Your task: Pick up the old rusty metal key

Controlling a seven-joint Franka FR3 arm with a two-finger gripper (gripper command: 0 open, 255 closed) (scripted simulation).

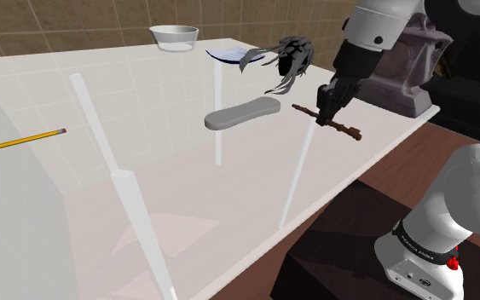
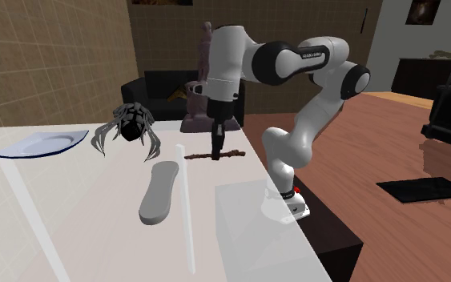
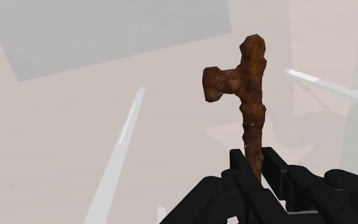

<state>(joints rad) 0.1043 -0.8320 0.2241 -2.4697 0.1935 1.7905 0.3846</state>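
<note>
The rusty brown key [image 1: 342, 128] [image 2: 225, 154] [image 3: 250, 83] lies level near the white table's edge that faces the stand. My black gripper [image 1: 321, 116] [image 2: 214, 152] [image 3: 255, 172] comes down from above and is shut on the key's shaft. In the wrist view the fingers [image 3: 279, 175] clasp the shaft's near end, and the bit and far tip stick out beyond them. No shadow shows on the table beneath the key. Whether the key touches the table I cannot tell.
A grey oblong slab [image 1: 242, 112] [image 2: 159, 191] lies beside the key. Farther back are a dark spidery figure [image 1: 291, 58] [image 2: 127, 124], a blue-rimmed plate [image 1: 229, 55] [image 2: 39, 144] and a bowl [image 1: 174, 36]. A yellow pencil [image 1: 20, 141] lies at the shoulder view's left. A purple-grey statue [image 1: 417, 60] stands behind the arm.
</note>
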